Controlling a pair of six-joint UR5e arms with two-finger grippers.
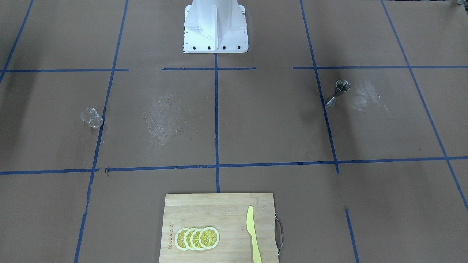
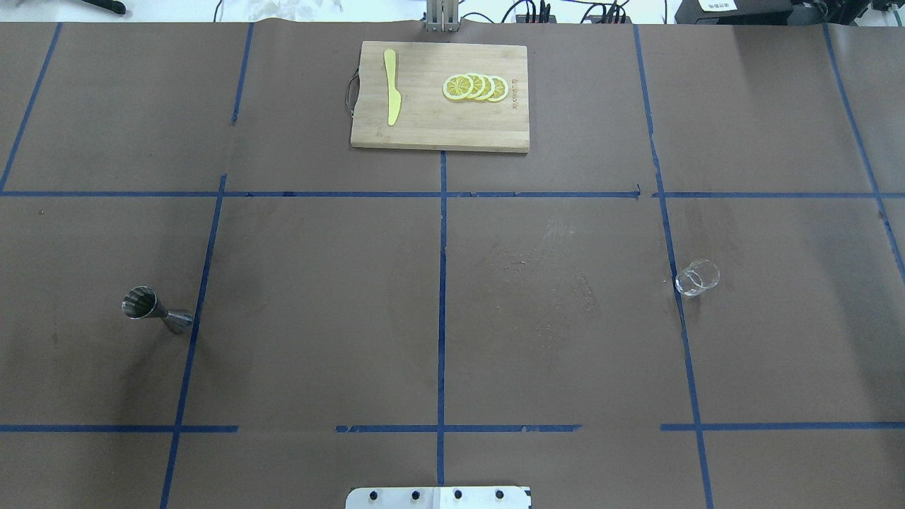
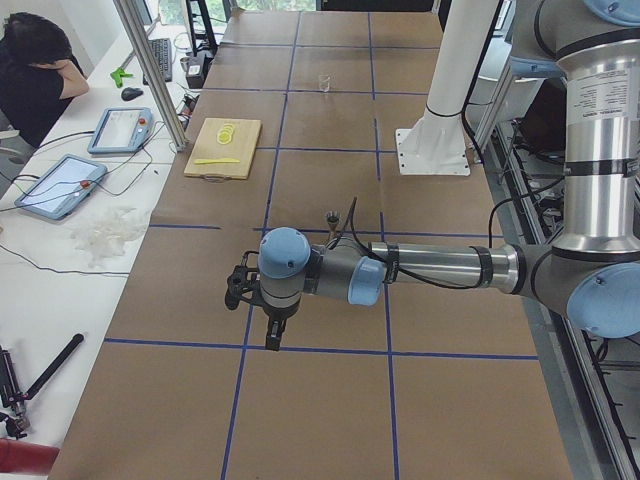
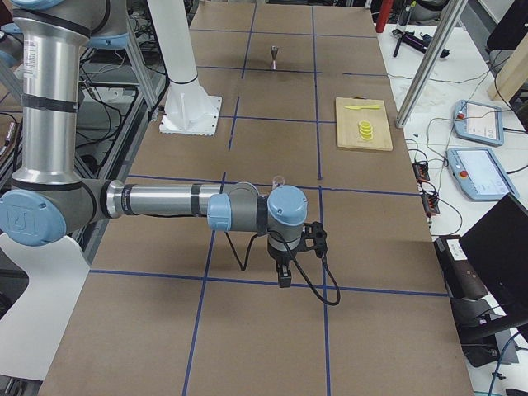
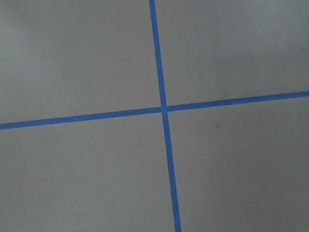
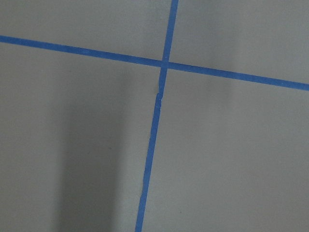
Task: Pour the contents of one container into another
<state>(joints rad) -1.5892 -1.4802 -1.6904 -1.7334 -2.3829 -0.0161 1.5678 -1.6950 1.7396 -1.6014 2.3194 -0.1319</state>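
Observation:
The clear glass cup (image 2: 697, 277) stands upright on the brown table on my right side, and the front view shows that cup (image 1: 92, 118) at its left. The steel hourglass jigger (image 2: 155, 311) stands upright on my left side, the same jigger (image 1: 338, 93) showing at the front view's right. Both stand alone, with no gripper near them. My left gripper (image 3: 272, 338) points down over the table's near end in the left side view. The right side view has my right gripper (image 4: 283, 276) pointing down likewise. I cannot tell whether either is open or shut. Both wrist views show only paper and blue tape.
A wooden cutting board (image 2: 424, 127) lies at the far middle edge with a yellow knife (image 2: 391, 95) and several lemon slices (image 2: 475, 87). The white robot base (image 1: 215, 29) stands at the near edge. A seated person (image 3: 35, 70) and tablets are beside the table.

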